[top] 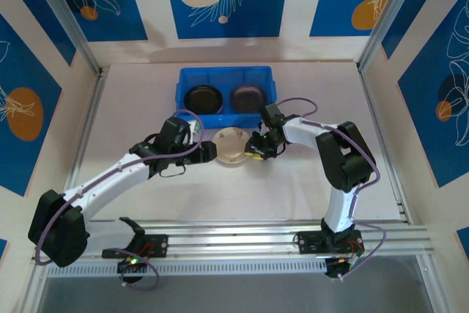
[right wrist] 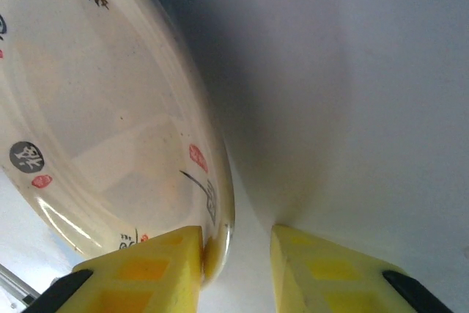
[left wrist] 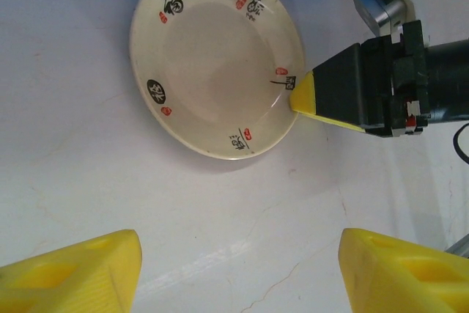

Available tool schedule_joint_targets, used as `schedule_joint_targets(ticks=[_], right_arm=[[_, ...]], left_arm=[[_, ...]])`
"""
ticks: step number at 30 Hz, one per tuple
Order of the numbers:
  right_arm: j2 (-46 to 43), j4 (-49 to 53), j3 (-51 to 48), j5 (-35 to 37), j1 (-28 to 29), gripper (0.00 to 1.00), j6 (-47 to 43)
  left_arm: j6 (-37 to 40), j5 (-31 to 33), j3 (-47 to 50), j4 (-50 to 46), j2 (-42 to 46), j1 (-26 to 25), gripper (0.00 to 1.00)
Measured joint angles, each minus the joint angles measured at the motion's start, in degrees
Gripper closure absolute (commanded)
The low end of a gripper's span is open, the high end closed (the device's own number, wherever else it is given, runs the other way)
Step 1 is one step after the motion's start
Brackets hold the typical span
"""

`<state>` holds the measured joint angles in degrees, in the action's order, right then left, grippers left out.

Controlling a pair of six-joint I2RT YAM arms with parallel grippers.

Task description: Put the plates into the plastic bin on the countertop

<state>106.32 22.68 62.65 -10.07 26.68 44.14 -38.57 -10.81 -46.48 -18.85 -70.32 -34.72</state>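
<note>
Right hand (right wrist: 236, 236) is straddling the rim of the beige plate (left wrist: 212, 56). Its fingers are parted narrowly: one finger (right wrist: 157, 269) is touching the inner side of the rim, the other is sitting outside it with a sliver of gap showing. Not yet pinching.

Left hand (left wrist: 238, 247) is hovering with its fingers spread wide and holding nothing. Its tips are pointing at the plate from the side opposite the right hand.

Tabletop (left wrist: 88, 181) is lying pale and matte beneath both hands.

Plastic bin (top: 224, 72) is sitting on the tabletop beyond both hands, just past the far edge of the beige plate. In the left wrist view a blue corner is showing just behind that edge.

Beige plate is lying outside the bin, between the two hands, ahead of the left hand and well apart from its fingertips. Black and red characters are running round its rim. Cannot tell whether it is resting flat or tipping up on the right hand's side.

Black plate (top: 203, 98) and dark brownish plate (top: 248, 97) are lying side by side inside the bin. The black one is on the left hand's side, the brownish one on the right hand's side.
</note>
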Motion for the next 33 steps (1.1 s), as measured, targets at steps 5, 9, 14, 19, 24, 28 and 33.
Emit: schedule_joint_targets(ticks=[5,9,14,19,24,28,33], right_arm=[[0.4,-1.7,0.0,0.0,0.2,0.7,1.3],[0.9,-1.7,0.5,0.0,0.2,0.73,1.9],[1.6,-1.2,1.1,-0.4,0.2,0.8,2.4],[1.9,-2.1,1.2,-0.6,0.5,0.84,2.5],[1.5,-3.3,0.9,-2.1,0.6,0.97,2.4],[-1.0,-3.5,-0.9,-2.4,1.0,1.0,2.5],[-6.5,-0.6,-4.0,-2.4,1.1,1.0,1.9]], left_arm=[[0.0,0.0,0.5,0.0,-0.4,0.2,0.29],[0.0,0.0,0.5,0.3,-0.8,0.3,0.3],[0.0,0.0,0.5,0.9,-1.6,0.7,0.3],[0.0,0.0,1.4,1.9,-1.7,1.0,0.3],[0.0,0.0,2.0,2.2,-2.0,1.6,0.3],[0.0,-0.1,2.2,2.2,-2.0,2.2,0.3],[-0.5,-1.4,3.8,3.7,-1.5,4.5,0.35]])
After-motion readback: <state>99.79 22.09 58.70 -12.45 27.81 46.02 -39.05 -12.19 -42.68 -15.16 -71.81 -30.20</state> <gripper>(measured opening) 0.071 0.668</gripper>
